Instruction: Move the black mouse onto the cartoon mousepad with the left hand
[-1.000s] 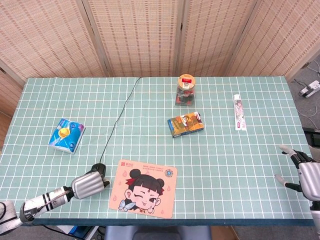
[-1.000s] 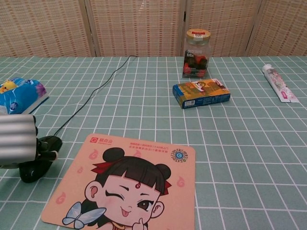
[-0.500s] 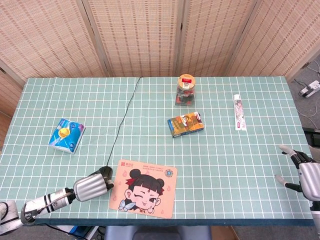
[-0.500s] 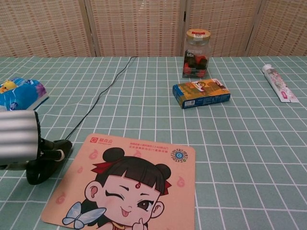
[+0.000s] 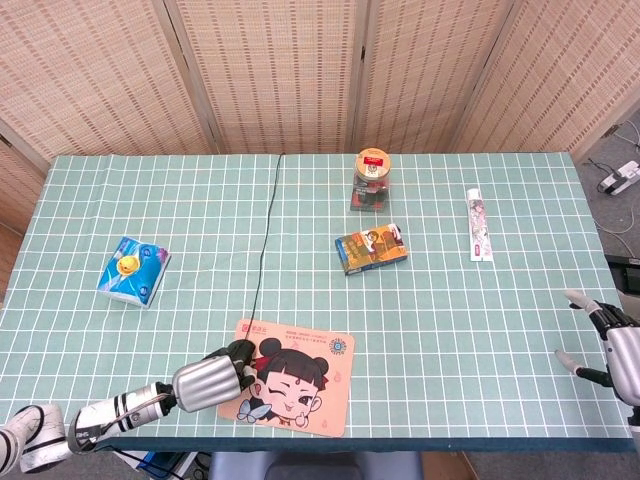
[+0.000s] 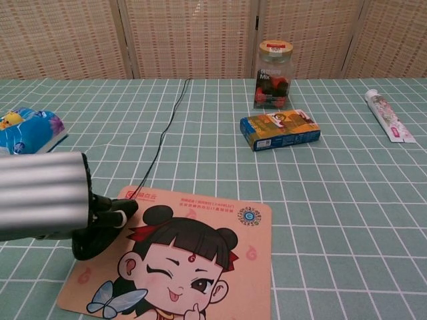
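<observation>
Black mouse (image 5: 240,352), gripped in the left hand's (image 5: 210,384) fingers, has slid from beside the cartoon mousepad (image 5: 300,385) onto its left edge, but it still straddles the border and needs moving further on before letting go.

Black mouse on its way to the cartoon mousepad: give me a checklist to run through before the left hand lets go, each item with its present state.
1. Left hand holds the black mouse: ok, fingers are wrapped over it.
2. Mouse is over the cartoon mousepad: ok, at the pad's left edge.
3. Mouse lies fully on the pad, not half over its border: not yet, it still straddles the left border.
4. Mouse cable runs free: ok, it lies across the table and over the pad's top-left corner.
5. Pad lies flat: ok.
6. Right hand is out of the way: ok, at the table's far right edge, holding nothing.
</observation>
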You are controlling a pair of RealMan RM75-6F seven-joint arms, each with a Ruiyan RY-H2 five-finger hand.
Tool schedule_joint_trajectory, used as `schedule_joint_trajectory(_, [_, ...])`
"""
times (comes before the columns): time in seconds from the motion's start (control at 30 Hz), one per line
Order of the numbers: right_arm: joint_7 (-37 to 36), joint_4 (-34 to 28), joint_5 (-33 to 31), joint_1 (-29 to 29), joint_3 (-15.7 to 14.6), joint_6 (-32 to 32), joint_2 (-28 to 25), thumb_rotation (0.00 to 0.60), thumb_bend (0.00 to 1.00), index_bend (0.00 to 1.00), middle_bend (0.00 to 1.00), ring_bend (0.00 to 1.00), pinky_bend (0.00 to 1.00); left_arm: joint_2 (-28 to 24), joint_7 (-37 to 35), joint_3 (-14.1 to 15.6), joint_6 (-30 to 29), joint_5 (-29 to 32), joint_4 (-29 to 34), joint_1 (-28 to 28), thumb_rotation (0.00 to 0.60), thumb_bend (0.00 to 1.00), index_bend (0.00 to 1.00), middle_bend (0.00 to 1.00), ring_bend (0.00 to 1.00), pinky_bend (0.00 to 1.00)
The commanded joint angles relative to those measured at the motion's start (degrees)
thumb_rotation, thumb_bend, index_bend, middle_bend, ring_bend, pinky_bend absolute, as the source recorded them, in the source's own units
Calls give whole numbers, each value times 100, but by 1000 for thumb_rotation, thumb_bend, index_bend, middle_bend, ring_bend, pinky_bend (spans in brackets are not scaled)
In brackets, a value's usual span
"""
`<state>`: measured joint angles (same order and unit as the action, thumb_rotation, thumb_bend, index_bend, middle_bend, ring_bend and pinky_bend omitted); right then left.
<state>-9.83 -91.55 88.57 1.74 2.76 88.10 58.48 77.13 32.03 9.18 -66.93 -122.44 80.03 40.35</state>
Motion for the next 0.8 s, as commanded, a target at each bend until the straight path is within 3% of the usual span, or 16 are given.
schedule_joint_trajectory(0.03, [-36,-3,4,-15,3,27,-19,600,122,201,314,299,477,121,96,-54,141,15,101,57,600,187,636,713,1000,1000])
schedule_joint_trajectory(0.8, [-196,7,77,-73,-1,138,-82,600,122,201,314,300,477,758,853,-415,695,181,384,252,600,187,586,713,1000,1000])
